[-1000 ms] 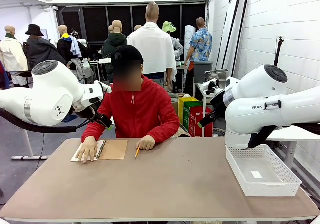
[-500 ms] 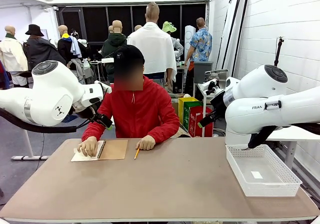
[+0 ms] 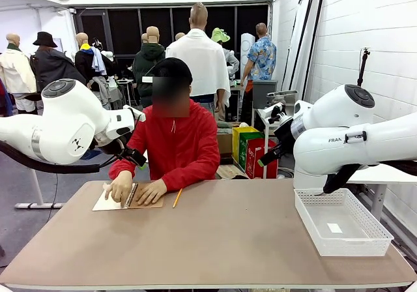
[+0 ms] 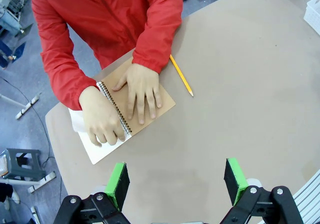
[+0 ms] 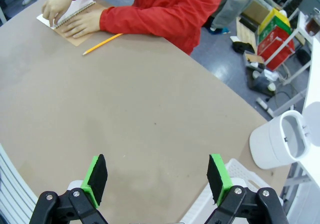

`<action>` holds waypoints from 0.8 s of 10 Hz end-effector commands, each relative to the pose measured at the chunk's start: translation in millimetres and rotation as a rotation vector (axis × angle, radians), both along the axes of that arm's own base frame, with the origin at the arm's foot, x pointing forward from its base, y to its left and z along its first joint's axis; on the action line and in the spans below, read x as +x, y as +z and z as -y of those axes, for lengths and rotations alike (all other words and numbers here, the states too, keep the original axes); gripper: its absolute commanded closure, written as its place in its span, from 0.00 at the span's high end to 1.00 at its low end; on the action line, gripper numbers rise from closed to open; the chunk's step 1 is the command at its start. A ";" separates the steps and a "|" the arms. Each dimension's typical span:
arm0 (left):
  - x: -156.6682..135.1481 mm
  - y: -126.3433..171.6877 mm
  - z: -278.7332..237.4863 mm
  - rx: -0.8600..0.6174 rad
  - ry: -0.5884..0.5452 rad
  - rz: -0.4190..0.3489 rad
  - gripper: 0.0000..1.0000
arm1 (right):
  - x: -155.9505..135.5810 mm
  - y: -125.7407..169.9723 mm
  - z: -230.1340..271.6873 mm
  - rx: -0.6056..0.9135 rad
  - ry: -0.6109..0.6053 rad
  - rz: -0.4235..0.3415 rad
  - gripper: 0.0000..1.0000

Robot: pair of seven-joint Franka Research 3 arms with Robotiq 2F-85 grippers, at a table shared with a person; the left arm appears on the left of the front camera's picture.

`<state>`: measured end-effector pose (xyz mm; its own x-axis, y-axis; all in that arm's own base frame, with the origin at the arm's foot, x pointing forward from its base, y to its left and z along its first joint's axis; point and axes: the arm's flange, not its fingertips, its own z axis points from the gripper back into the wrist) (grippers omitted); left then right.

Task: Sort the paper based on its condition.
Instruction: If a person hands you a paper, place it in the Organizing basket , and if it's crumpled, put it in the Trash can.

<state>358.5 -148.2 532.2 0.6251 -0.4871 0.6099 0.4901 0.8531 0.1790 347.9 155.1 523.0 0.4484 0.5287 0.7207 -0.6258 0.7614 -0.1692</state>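
A spiral-bound notebook lies at the table's far left in front of the person, its brown cover (image 4: 166, 102) folded out beside a white page (image 4: 97, 151). One of the person's hands (image 4: 102, 121) presses the white page (image 3: 103, 204), the other hand (image 4: 141, 88) lies flat on the cover (image 5: 75, 37). Loose sheets are out of view. My left gripper (image 4: 175, 181) hangs open high above the table, nearer than the notebook. My right gripper (image 5: 156, 176) is open over the bare right part of the table, far from the notebook.
A yellow pencil (image 3: 176, 198) lies just right of the notebook, also in the wrist views (image 4: 181, 75) (image 5: 102, 43). A white mesh basket (image 3: 326, 243) stands at the table's right edge with a small white slip inside. The brown tabletop (image 3: 228, 246) is bare in the middle.
The person leaned toward the notebook and moved the hand that rested by the pencil onto the brown cover. Neither arm has moved.
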 end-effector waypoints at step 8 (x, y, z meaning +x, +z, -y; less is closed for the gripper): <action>-0.4 -0.1 0.5 0.003 -0.004 -0.001 1.00 | 0.2 0.1 0.4 0.002 0.000 0.000 1.00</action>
